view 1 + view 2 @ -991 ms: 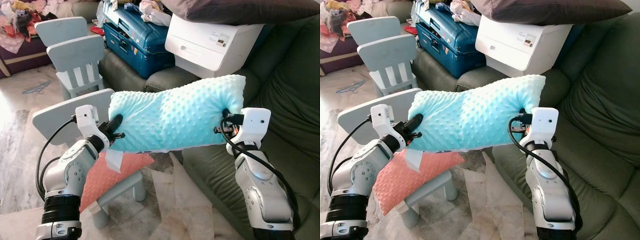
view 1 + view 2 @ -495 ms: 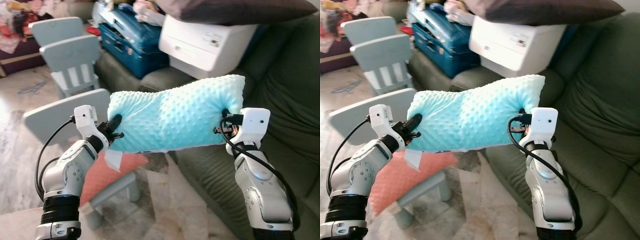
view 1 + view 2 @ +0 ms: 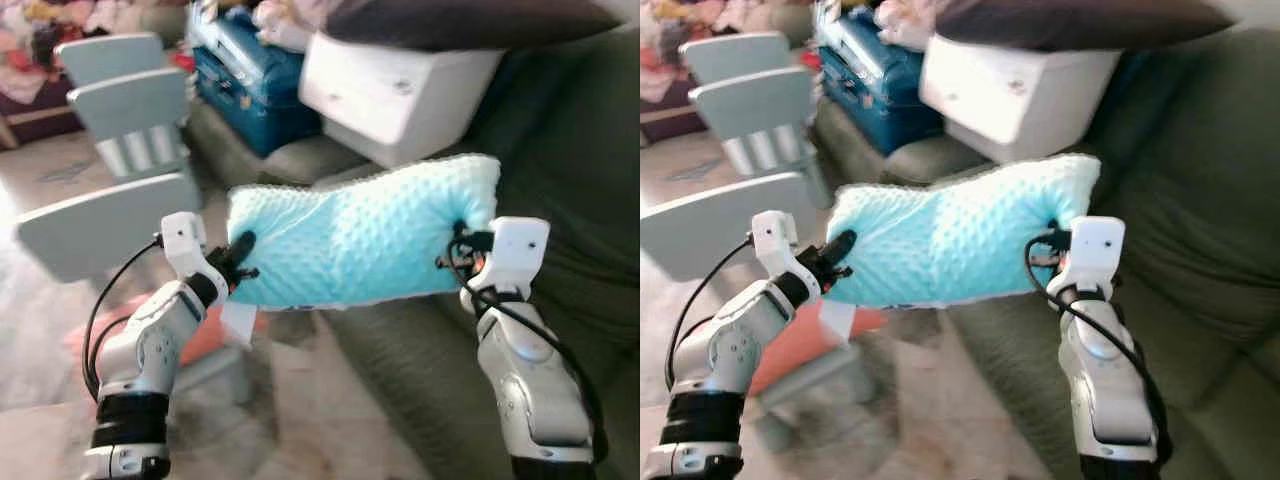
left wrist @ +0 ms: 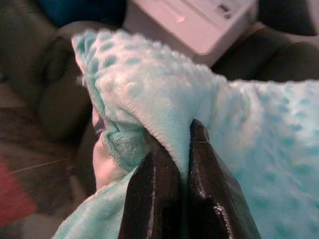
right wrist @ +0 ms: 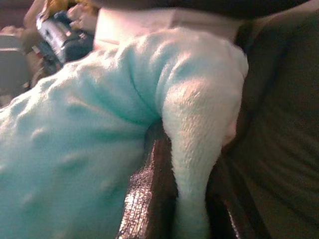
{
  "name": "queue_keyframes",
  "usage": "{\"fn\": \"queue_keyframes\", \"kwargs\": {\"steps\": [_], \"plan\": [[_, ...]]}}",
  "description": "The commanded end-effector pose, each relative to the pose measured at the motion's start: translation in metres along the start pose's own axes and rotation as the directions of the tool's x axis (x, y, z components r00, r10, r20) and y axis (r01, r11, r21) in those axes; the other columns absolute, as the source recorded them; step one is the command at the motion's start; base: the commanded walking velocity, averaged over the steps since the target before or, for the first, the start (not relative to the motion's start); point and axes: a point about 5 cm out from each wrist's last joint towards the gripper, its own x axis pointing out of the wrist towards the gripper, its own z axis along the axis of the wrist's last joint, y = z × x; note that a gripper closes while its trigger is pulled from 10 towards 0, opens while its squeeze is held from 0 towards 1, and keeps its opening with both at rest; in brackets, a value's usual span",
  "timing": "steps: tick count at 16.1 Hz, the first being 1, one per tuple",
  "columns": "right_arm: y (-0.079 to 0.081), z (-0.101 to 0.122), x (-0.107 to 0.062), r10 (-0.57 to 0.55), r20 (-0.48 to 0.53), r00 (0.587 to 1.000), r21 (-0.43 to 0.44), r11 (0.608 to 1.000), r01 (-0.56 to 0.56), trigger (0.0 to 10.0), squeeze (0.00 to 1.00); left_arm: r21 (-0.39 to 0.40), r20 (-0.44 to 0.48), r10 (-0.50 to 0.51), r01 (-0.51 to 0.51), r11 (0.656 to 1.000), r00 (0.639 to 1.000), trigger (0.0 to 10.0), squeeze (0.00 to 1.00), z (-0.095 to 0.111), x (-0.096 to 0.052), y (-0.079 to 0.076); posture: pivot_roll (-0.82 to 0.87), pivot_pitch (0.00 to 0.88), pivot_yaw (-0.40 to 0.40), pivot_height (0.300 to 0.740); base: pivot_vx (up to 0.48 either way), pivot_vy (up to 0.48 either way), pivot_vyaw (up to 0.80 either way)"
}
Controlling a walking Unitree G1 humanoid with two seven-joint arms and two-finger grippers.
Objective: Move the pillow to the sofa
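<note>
1. Cluttered living room surrounds you: a dark green sofa [image 3: 560,190] fills your 1 to 4 o'clock, with a white box [image 3: 395,85] and blue suitcase [image 3: 245,60] piled on its far end at 12, and pale chairs [image 3: 130,100] at 10.
2. Your left gripper [image 3: 238,262] is pinched tight on the near-left edge of the turquoise pillow [image 3: 360,240]; the left wrist view shows fabric squeezed between the fingers.
3. Your right gripper [image 3: 460,250] likewise clamps a fold at the pillow's right end.
4. Progress: the pillow hangs in the air between both arms, partly over the sofa seat; lowering and releasing remain.
5. Since a second ago, the view has swung rightward and blurred; the grip looks unchanged.
</note>
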Motion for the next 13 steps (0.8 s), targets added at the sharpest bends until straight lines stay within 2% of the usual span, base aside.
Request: {"fn": "queue_keyframes", "kwargs": {"steps": [1,8,13], "plan": [[0.0032,0.0044,-0.0002,0.008,0.017,1.0,0.007,1.0,-0.008,10.0,0.0,0.003,0.024,0.019,-0.019,1.0,1.0,10.0,0.0,0.0083,-0.0036,0.0057,-0.1,0.073,-0.064,0.74,0.0,0.0,0.0],[0.0031,0.0036,-0.0012,0.003,0.012,1.0,0.01,1.0,-0.003,10.0,0.0,-0.017,0.037,0.032,-0.032,0.999,0.999,10.0,0.0,0.0134,-0.0025,0.0069,-0.1,0.075,-0.061,0.74,0.0,0.0,0.0],[0.0024,0.0031,-0.001,0.001,0.008,1.0,0.006,1.0,-0.001,10.0,0.0,-0.027,0.017,0.04,-0.04,0.999,0.999,10.0,0.0,0.0108,-0.0019,0.0083,-0.1,0.077,-0.062,0.74,0.0,0.48,0.0]]}}
